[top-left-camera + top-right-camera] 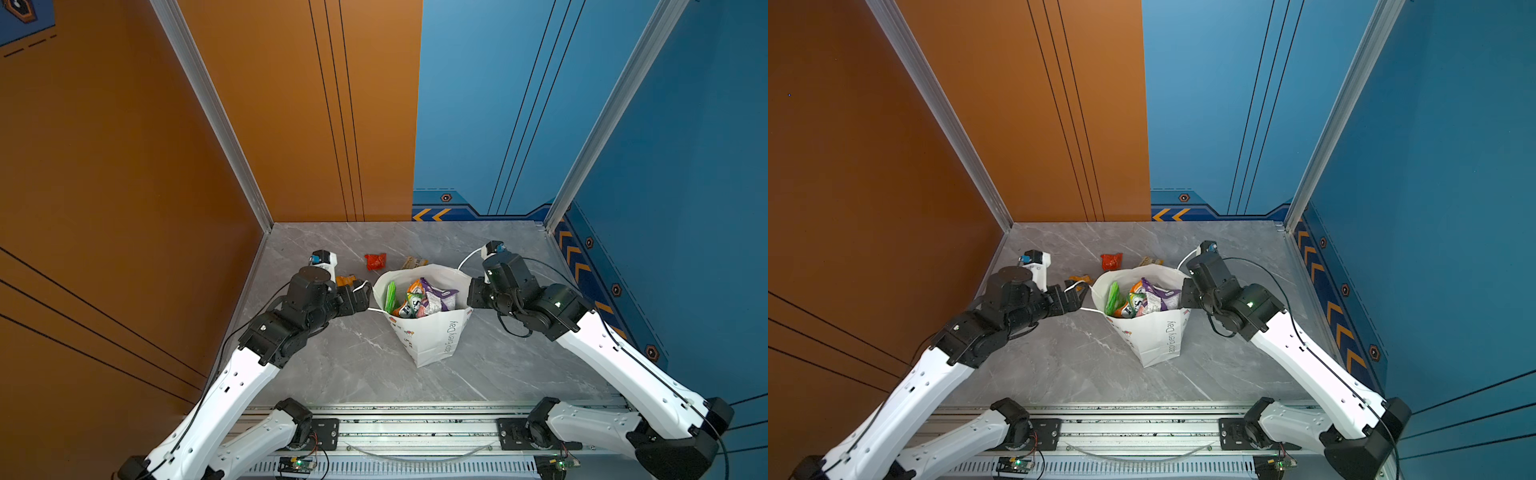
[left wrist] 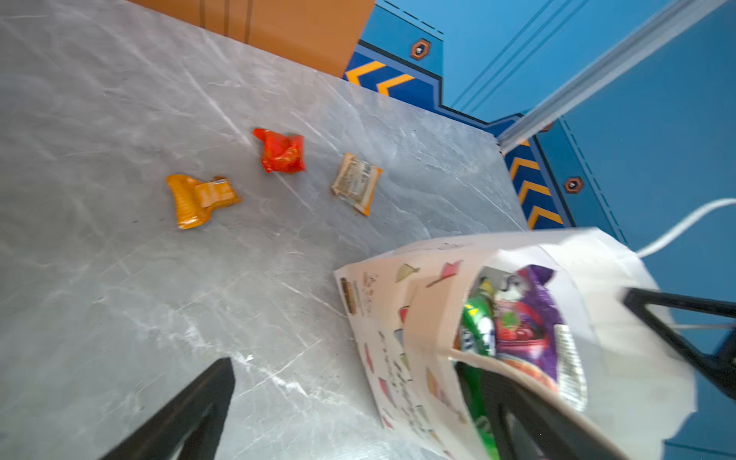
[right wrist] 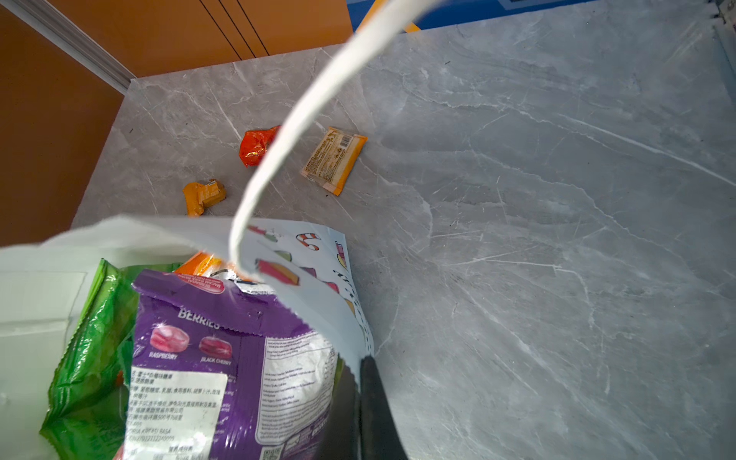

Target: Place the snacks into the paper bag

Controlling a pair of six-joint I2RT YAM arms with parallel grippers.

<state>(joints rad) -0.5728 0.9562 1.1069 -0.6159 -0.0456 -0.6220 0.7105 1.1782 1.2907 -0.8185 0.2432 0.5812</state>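
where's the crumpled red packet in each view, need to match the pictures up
Top view: red packet on the table beyond the paper bag, left of its mouth.
Top view: same spot, beyond the bag.
Left wrist: between the orange packet and the tan packet.
Right wrist: partly behind the bag's cord handle.
Shared landmark: the tan packet beside it, in all four.

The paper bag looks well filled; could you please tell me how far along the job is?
Done: a purple packet and a green bag sit inside the paper bag. In hand: the right gripper is shut on the bag's rim; the left gripper is open at the opposite rim, carrying nothing. Remaining: an orange packet, a red packet and a tan packet lie on the table.
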